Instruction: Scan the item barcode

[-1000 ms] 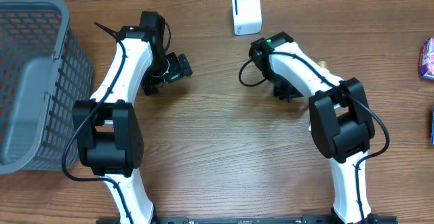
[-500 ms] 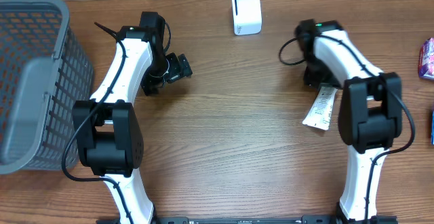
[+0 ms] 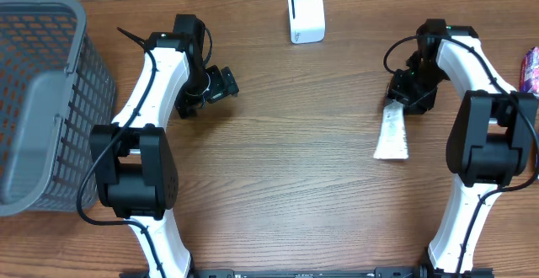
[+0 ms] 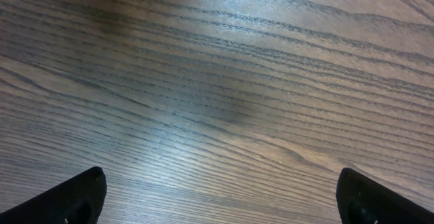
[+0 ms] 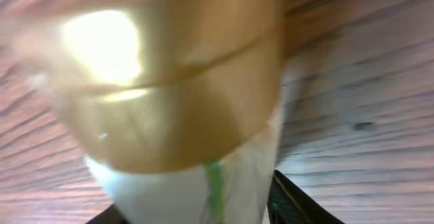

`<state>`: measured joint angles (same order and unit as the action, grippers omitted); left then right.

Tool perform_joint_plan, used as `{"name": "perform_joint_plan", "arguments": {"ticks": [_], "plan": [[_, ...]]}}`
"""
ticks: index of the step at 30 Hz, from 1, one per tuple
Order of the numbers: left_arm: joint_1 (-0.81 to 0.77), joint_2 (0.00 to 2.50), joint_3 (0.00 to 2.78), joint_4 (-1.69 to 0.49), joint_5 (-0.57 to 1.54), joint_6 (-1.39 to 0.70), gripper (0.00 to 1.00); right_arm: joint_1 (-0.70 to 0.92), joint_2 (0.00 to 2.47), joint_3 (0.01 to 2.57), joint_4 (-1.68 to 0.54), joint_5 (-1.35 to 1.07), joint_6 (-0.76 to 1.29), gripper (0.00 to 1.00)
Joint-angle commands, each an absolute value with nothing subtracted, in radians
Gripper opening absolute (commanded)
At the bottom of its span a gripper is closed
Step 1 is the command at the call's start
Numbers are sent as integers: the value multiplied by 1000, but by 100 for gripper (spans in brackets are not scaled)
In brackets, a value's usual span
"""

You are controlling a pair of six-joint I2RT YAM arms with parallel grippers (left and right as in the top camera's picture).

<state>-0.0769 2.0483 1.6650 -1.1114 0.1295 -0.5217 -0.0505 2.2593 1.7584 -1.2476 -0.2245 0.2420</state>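
The item is a white tube point(image 3: 392, 131) with a gold cap point(image 5: 169, 81) and a green stripe. In the overhead view it lies at my right gripper point(image 3: 404, 95), at the right of the table. The right wrist view is blurred, with the tube filling the space between the dark fingers point(image 5: 293, 200) of my right gripper point(image 5: 196, 210), which is closing on it. A white barcode scanner point(image 3: 306, 13) stands at the back centre, well left of the tube. My left gripper point(image 3: 221, 82) hovers open and empty over bare wood point(image 4: 220, 198).
A grey mesh basket point(image 3: 50, 101) fills the left side. A colourful packet point(image 3: 530, 72) and a blue thing point(image 3: 536, 156) lie at the right edge, close to my right arm. Brown wooden tabletop point(image 3: 286, 160) lies between the arms.
My right arm has moved a little to the right and down to the white tube. The left arm has not moved.
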Motion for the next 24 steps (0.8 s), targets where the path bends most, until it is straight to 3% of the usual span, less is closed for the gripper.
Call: {"name": "perform_joint_plan", "arguments": {"ticks": [1, 2, 5, 11, 20, 24], "plan": [[-79, 2053, 1671, -1114, 119, -519, 100, -36, 2246, 1758, -1252, -276, 236, 41], [-79, 2053, 1671, -1114, 119, -519, 100, -36, 2245, 1768, -1263, -252, 243, 31], [-79, 2053, 1671, -1114, 119, -519, 100, -32, 2233, 1793, -1295, -172, 265, 15], [-79, 2053, 1671, -1110, 119, -520, 100, -10, 2193, 1824, -1361, -60, 288, 14], [-79, 2053, 1671, -1100, 120, -520, 100, 144, 2188, 1820, -1465, 488, 616, 6], [-79, 2053, 1671, -1099, 120, -520, 100, 220, 2191, 1781, -1438, 608, 710, 6]]}}
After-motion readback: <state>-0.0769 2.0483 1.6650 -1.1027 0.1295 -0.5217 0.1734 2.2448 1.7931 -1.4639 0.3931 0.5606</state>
